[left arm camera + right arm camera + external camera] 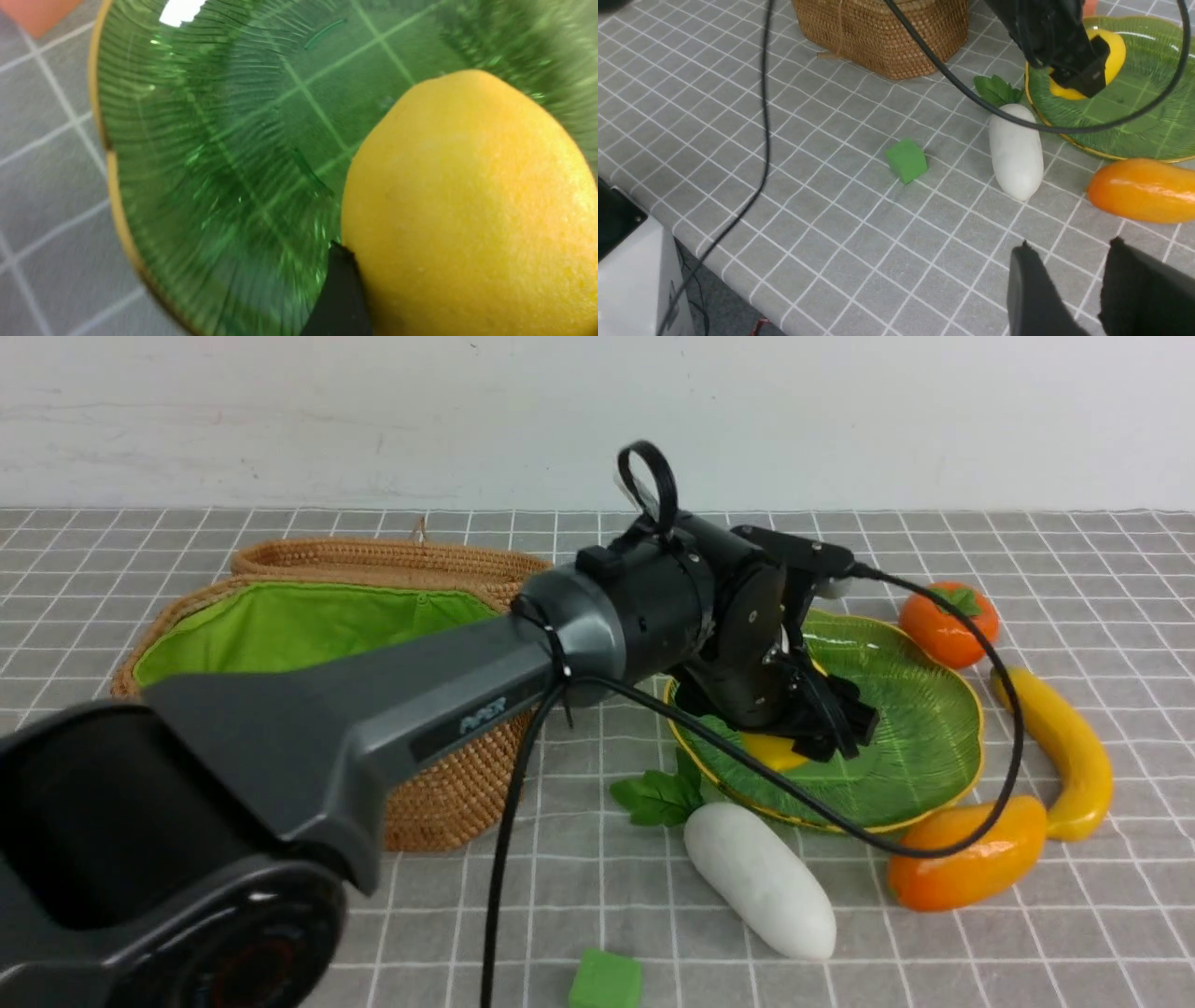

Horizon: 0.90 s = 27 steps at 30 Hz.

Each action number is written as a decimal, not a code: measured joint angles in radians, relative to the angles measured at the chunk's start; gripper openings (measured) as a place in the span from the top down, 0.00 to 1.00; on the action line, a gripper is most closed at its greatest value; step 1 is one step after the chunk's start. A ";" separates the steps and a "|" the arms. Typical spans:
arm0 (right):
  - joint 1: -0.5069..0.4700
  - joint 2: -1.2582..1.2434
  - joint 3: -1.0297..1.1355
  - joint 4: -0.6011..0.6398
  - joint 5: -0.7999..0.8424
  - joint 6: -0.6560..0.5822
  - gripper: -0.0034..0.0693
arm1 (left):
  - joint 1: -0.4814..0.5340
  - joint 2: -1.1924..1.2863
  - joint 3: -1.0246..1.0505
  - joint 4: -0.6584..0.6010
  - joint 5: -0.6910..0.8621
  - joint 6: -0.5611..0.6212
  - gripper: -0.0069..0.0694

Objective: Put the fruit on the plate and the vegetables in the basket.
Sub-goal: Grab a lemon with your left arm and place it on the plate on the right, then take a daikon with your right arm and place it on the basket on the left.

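My left gripper [825, 735] hangs low over the green plate [920, 709], shut on the yellow lemon [767, 752]. In the left wrist view the lemon [467, 205] fills the space between the jaws, and one black finger [338, 294] presses its side above the ribbed plate [210, 140]. The persimmon [948, 623], banana [1064, 747] and orange mango [966, 857] lie on the cloth round the plate. A white radish [758, 877] and a leaf sprig [658, 795] lie in front of it. The basket [308, 625] stands open at the left. My right gripper [1070, 243] is open above bare cloth.
A small green cube [605, 980] sits near the table's front edge. The wicker lid [373, 560] leans behind the basket. The left arm's black cable [504, 859] droops across the cloth. The table's near edge and a white box [630, 280] show in the right wrist view.
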 joint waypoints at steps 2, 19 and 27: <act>0.000 0.000 0.000 0.000 0.000 0.011 0.63 | 0.000 0.023 -0.031 0.000 -0.001 0.009 0.12; 0.000 0.063 0.000 -0.018 -0.013 0.052 0.63 | -0.001 -0.193 -0.057 0.004 0.237 0.011 0.34; 0.000 0.301 0.000 -0.031 -0.024 0.057 0.63 | -0.001 -0.633 0.015 0.013 0.452 -0.022 0.93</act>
